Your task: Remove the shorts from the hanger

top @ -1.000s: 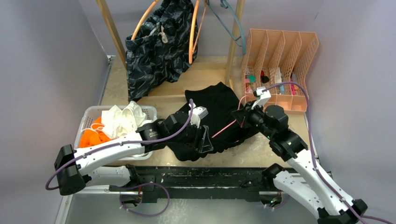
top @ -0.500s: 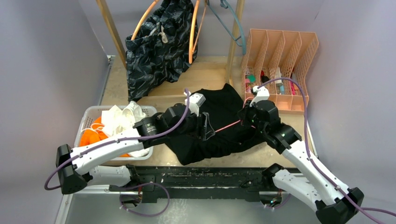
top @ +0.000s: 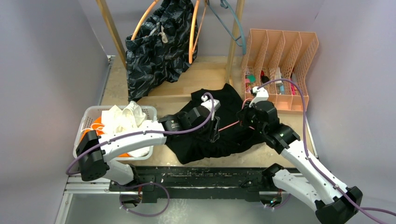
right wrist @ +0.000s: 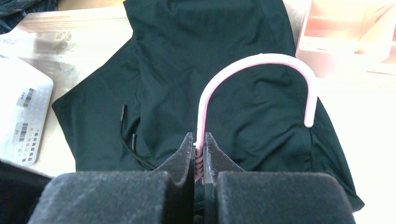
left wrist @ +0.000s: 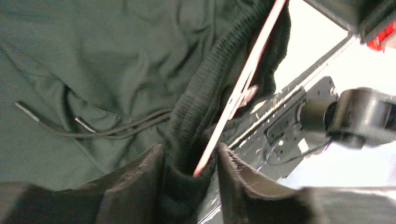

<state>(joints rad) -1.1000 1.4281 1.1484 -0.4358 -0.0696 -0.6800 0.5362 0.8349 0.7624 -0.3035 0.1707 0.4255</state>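
We are looking at a wooden table [top: 205,74] closed in by grey walls [top: 46,70]. The black shorts [top: 227,99] are lying rumpled in its middle, between the arms. Behind, the camo shorts [top: 154,51] are hanging on a rack [top: 111,28]. A basket [top: 84,122] at the left is holding white shorts [top: 121,119] and orange shorts [top: 88,137], and a file organizer [top: 285,46] is standing at the right. The right gripper [right wrist: 199,140] is clamping the neck of the pink hanger [right wrist: 261,58]. The left gripper [left wrist: 190,154] is part open around the black shorts' waistband, with the hanger's bar passing between its fingers [left wrist: 135,186].
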